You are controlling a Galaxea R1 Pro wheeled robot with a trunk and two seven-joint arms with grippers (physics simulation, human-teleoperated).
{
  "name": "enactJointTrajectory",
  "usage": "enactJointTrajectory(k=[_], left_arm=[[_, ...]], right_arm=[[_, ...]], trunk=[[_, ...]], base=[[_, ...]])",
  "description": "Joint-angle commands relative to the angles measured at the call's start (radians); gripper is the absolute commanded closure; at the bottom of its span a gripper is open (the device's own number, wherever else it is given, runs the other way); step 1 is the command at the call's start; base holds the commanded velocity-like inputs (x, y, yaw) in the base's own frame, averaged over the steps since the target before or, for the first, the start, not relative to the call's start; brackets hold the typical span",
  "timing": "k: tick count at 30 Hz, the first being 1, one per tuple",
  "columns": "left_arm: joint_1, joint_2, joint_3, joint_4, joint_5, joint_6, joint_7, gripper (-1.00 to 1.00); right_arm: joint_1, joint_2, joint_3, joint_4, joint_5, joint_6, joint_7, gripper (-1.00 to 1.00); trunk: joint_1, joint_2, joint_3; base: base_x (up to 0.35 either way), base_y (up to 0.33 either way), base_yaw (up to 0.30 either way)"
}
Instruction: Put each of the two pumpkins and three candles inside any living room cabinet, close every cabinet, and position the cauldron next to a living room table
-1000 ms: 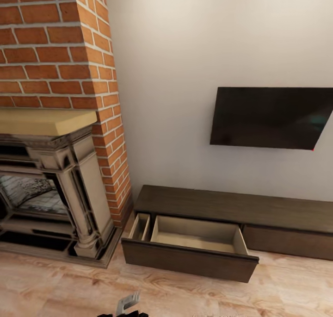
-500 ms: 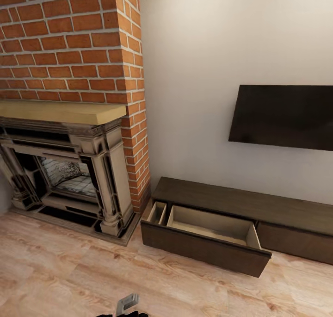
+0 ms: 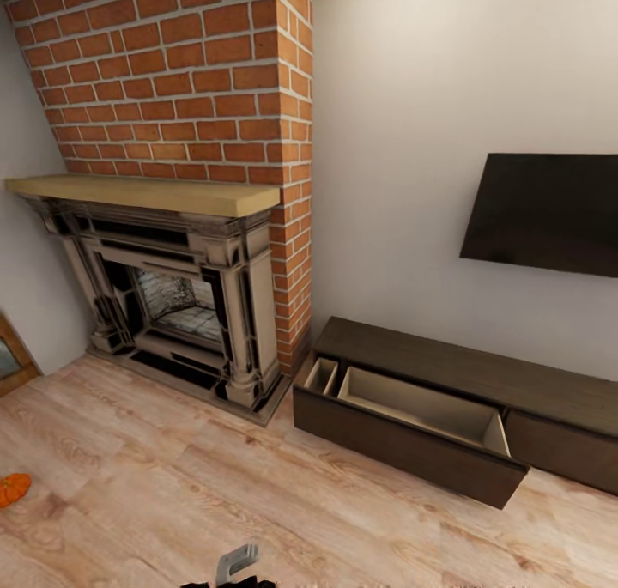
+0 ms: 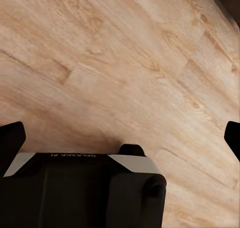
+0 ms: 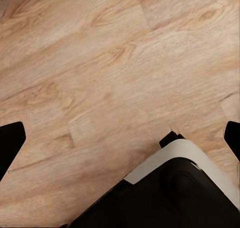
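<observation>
Both end effectors hang empty over the wood floor; the left end effector has its fingers spread wide apart, and so does the right end effector; neither holds anything. Since a second ago the head view has swung leftward, so the fireplace now shows whole and one pumpkin has come into sight at the left edge, lying on the floor; that looks like the next pick. It is small, bright orange and ribbed, partly cut off; the cabinet, well apart from it, has its dark-fronted drawer pulled open, pale inside and seemingly empty.
</observation>
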Motion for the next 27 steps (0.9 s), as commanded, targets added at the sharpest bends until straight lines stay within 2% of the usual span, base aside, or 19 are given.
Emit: enactJointTrajectory(k=[1,6,13,19,22,27], left_arm=[[-0.001,0.0,-0.005,-0.001,0.006,0.004,0.001,-1.0],[-0.001,-0.001,-0.005,-0.001,0.006,0.004,0.003,-1.0],[-0.001,-0.007,-0.004,-0.001,0.005,0.003,0.004,-1.0],[-0.001,-0.013,-0.005,-0.002,0.004,0.003,0.004,-1.0],[-0.001,-0.013,-0.005,-0.002,0.005,0.003,0.005,-1.0],[-0.001,-0.009,0.001,-0.002,0.008,-0.001,0.005,-1.0]], right_arm=[[-0.001,0.0,-0.008,0.003,0.0,-0.002,0.006,-1.0],[-0.001,0.0,-0.007,0.003,0.002,-0.001,-0.054,-1.0],[0.0,-0.006,-0.008,0.014,0.052,0.002,-0.231,-1.0],[0.001,-0.002,-0.007,0.02,0.072,0.015,-0.258,-1.0],[0.001,-0.001,-0.007,0.019,0.102,0.02,-0.26,-1.0],[0.0,0.0,-0.007,0.015,0.208,0.017,-0.267,-1.0]], trunk=[[0.0,-0.002,-0.003],[0.0,-0.002,-0.007],[0.0,-0.002,-0.014],[0.0,-0.002,-0.019],[0.0,-0.002,-0.022],[0.0,-0.002,-0.028]], base=[[-0.313,0.0,0.259],[-0.313,0.0,0.248],[-0.313,0.0,0.236],[-0.313,0.0,0.24],[-0.313,0.0,0.227],[-0.237,0.0,0.21]])
